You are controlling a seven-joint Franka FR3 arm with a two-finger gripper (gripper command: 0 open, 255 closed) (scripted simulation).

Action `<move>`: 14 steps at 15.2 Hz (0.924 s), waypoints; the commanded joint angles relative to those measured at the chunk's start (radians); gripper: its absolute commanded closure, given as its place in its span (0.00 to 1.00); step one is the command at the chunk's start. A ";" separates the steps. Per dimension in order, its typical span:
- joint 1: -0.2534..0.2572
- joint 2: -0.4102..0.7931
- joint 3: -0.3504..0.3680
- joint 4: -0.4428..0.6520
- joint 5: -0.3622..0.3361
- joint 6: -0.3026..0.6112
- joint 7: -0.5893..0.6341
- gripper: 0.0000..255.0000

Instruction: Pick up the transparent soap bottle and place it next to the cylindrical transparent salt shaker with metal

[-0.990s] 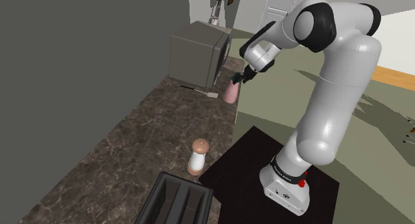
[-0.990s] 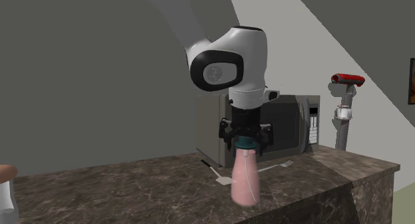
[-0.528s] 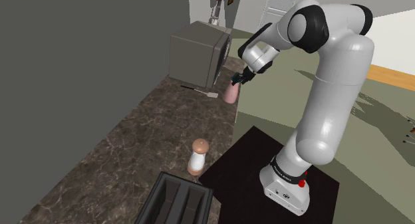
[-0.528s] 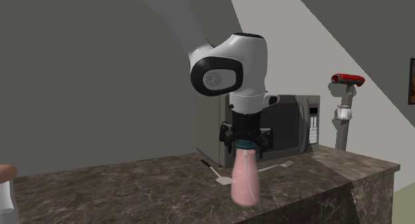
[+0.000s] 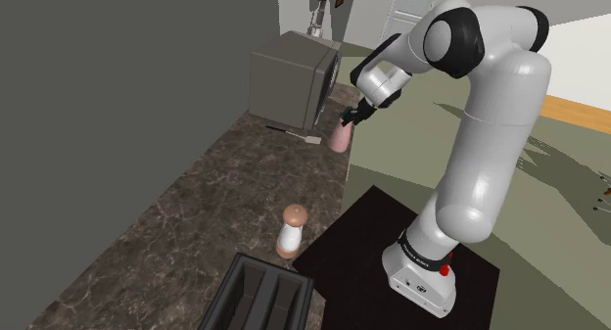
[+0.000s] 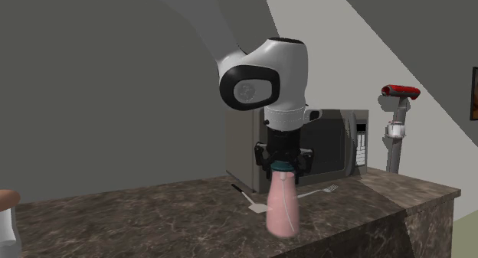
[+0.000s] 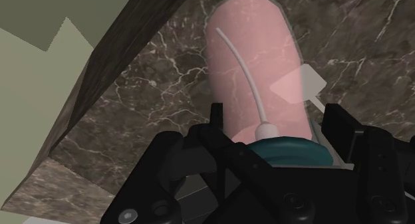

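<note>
While the soap bottle [image 6: 282,214] stands, the claw [image 6: 283,169] straddles its cap.

Pink soap bottle [image 6: 281,210], teal cap [image 7: 292,153] — dark, white-veined counter [image 5: 196,220].

Light was soft and even, source not evident. Shoulder view: wall [image 5: 117,103] was flat dull grey, tabletop [image 5: 225,201] dim with faint pale veins. Floor [image 5: 578,215] was brighter, with dark soft-edged shadow patches across it. White arm [image 5: 490,113] carried gentle highlights, no glare. Second exterior view: diagonal edge split dim grey from paler wedge at upper right. Wrist view: pink soap bottle [image 7: 256,63] was brightest.
</note>
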 commanded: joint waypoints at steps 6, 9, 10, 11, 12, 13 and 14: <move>0.019 -0.025 -0.023 -0.005 -0.052 -0.007 0.041 1.00; 0.048 -0.066 -0.059 -0.012 -0.133 -0.016 0.106 1.00; 0.057 -0.080 -0.070 -0.013 -0.161 -0.019 0.128 1.00; 0.067 -0.094 -0.081 -0.014 -0.189 -0.022 0.150 1.00; 0.076 -0.108 -0.092 -0.015 -0.218 -0.026 0.173 1.00; 0.084 -0.122 -0.103 -0.016 -0.247 -0.030 0.196 1.00; 0.092 -0.136 -0.113 -0.017 -0.276 -0.034 0.219 1.00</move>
